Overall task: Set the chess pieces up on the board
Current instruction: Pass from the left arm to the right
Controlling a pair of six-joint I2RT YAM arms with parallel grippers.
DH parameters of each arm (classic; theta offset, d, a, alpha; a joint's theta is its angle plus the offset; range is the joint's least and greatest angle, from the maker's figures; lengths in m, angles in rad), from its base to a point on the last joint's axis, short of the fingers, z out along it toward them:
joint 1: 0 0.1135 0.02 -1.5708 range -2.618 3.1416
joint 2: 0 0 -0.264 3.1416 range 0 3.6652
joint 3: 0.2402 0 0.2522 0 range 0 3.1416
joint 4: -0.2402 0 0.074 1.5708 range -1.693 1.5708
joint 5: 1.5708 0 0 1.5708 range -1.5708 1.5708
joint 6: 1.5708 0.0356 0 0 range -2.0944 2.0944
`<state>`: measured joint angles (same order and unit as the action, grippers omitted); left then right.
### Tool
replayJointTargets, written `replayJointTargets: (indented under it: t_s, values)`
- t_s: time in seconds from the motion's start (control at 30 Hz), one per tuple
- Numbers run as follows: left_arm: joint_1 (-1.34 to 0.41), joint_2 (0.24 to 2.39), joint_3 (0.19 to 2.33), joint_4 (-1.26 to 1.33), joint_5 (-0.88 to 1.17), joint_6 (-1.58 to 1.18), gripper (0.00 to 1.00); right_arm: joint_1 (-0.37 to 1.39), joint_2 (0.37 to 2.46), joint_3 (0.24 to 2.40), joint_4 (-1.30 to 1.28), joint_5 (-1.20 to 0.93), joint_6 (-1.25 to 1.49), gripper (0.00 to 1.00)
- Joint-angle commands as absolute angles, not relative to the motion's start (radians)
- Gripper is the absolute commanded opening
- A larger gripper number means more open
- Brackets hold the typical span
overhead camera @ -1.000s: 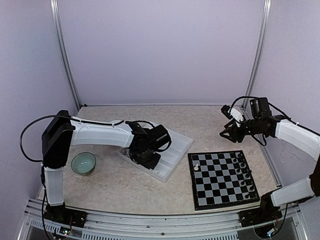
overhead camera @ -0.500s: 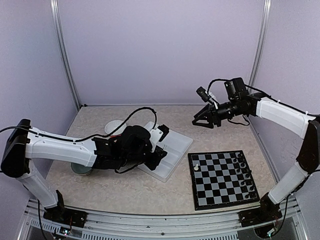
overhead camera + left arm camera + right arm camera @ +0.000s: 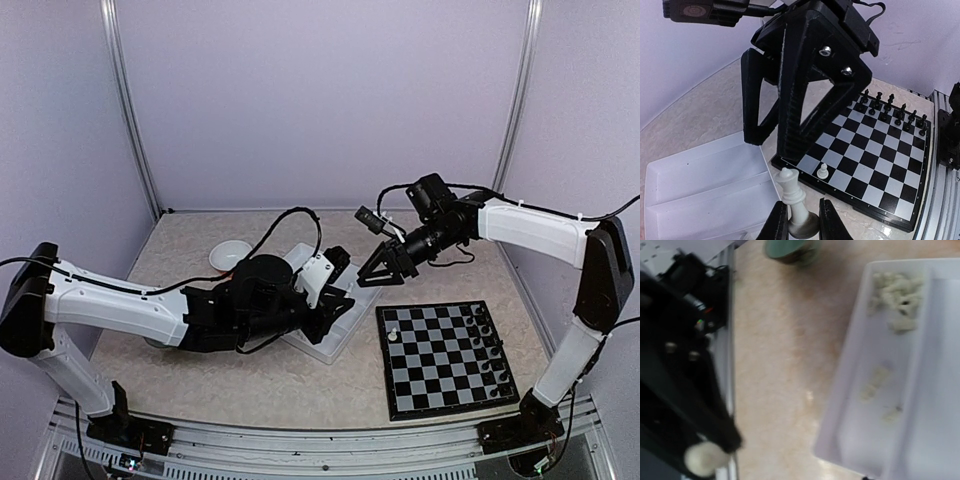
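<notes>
Table [image 3: 250, 372]: board [image 3: 445, 358], tray [image 3: 335, 338], bowl [image 3: 231, 254]

Right wrist view blurred, chess pieces [image 3: 895, 287] in tray [image 3: 935, 390] mere pale lumps; green bowl [image 3: 790, 249] cut by top edge

Left arm stretched over the tray, left gripper [image 3: 800, 222] pinched on a white piece [image 3: 793, 199], right arm extended beyond the board's far-left corner, right gripper [image 3: 378, 279] spread wide, angled downward.

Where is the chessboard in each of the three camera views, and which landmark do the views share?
Top external: the board lies at lower right.
Left wrist: right of centre, behind the held white piece.
Right wrist: not in it.
Shared landmark: the white tray, seen in all three.
</notes>
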<state>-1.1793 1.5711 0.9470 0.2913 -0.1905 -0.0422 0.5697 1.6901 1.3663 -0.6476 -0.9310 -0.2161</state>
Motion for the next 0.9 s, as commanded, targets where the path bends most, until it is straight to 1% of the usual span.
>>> replayJointTargets:
  t_s: [0.0, 0.2, 0.37, 0.5, 0.57, 0.73, 0.87]
  values:
    - [-1.186, 1.583, 0.971, 0.316, -0.184, -0.025, 0.15, 0.599, 1.693, 1.391, -0.681, -1.019, -0.211, 0.51]
    - [-1.188, 1.611, 0.998, 0.302, -0.171, -0.026, 0.15, 0.615, 1.685, 1.381, -0.687, -1.091, -0.229, 0.50]
    - [-1.194, 1.629, 1.013, 0.300, -0.168, -0.025, 0.15, 0.635, 1.684, 1.373, -0.685, -1.070, -0.229, 0.45]
    - [-1.194, 1.638, 1.022, 0.294, -0.170, -0.024, 0.15, 0.637, 1.689, 1.368, -0.683, -1.077, -0.228, 0.29]
    - [-1.193, 1.638, 1.025, 0.291, -0.170, -0.025, 0.15, 0.637, 1.689, 1.367, -0.683, -1.080, -0.227, 0.23]
    - [-1.195, 1.629, 1.019, 0.298, -0.181, -0.025, 0.15, 0.636, 1.682, 1.364, -0.683, -1.076, -0.228, 0.17]
    - [-1.195, 1.629, 1.019, 0.299, -0.200, -0.027, 0.15, 0.637, 1.673, 1.353, -0.678, -1.073, -0.227, 0.10]
